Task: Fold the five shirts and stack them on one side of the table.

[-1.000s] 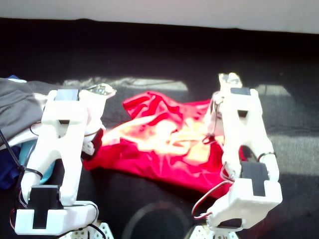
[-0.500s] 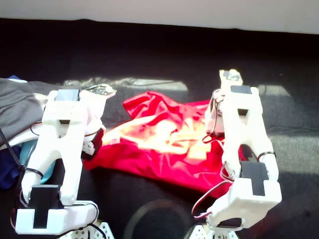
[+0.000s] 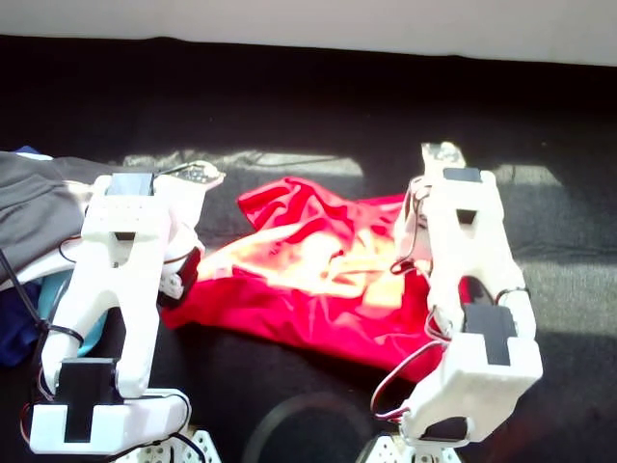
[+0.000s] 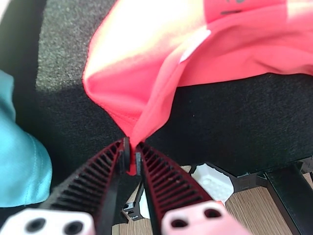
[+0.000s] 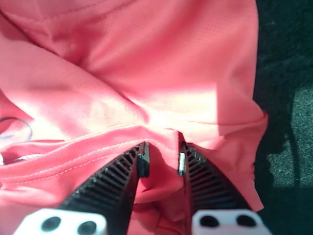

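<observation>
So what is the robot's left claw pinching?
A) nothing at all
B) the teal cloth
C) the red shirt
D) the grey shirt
C: the left gripper is shut on an edge of the red shirt, and the teal cloth lies apart from it.

The shirt [image 3: 318, 280] is matt red cloth with a fine mesh weave. The table cover [image 4: 63, 44] looks rough and felt-like. The arms [image 3: 116, 280] are smooth white plastic.
</observation>
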Tool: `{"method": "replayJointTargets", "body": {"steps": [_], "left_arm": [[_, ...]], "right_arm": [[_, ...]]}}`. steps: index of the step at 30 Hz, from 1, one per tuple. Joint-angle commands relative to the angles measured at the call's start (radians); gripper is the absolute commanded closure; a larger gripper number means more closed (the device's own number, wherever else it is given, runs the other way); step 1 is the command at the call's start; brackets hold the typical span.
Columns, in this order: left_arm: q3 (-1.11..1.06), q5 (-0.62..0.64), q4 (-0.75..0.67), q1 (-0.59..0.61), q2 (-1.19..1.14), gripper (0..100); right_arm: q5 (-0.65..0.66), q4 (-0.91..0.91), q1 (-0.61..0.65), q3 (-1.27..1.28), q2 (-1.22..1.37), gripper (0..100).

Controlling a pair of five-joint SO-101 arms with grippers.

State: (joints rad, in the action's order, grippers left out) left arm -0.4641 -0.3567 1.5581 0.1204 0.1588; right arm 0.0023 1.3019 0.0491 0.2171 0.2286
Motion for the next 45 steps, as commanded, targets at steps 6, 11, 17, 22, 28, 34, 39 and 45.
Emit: {"method": "replayJointTargets", "body": {"steps": [6,11,17,22,28,34,39,45], "left_arm": [[0.038,-0.005,-0.005,-0.016,0.027,99],[0.038,-0.005,-0.005,-0.016,0.027,99],[0.038,-0.003,-0.005,-0.018,0.027,99],[0.139,0.002,0.006,-0.018,0.027,99],[0.245,0.002,0.080,-0.019,0.025,99],[0.211,0.002,0.077,-0.019,0.025,99],[0.200,-0.002,0.077,-0.018,0.025,99],[0.202,-0.002,0.075,-0.018,0.025,99]], "right_arm": [[-0.008,0.007,0.002,-0.076,0.005,93.2],[-0.009,0.101,-0.021,-0.170,-0.028,99.1],[-0.003,0.124,-0.042,-0.194,-0.168,99.2],[-0.002,0.153,-0.042,-0.200,-0.263,99.2],[-0.002,0.093,-0.036,-0.134,-0.268,99.2],[-0.006,0.018,-0.039,-0.091,-0.166,94.7],[-0.006,0.013,-0.038,-0.087,-0.157,92.3],[-0.003,0.012,-0.036,-0.085,-0.157,98.3]]}}
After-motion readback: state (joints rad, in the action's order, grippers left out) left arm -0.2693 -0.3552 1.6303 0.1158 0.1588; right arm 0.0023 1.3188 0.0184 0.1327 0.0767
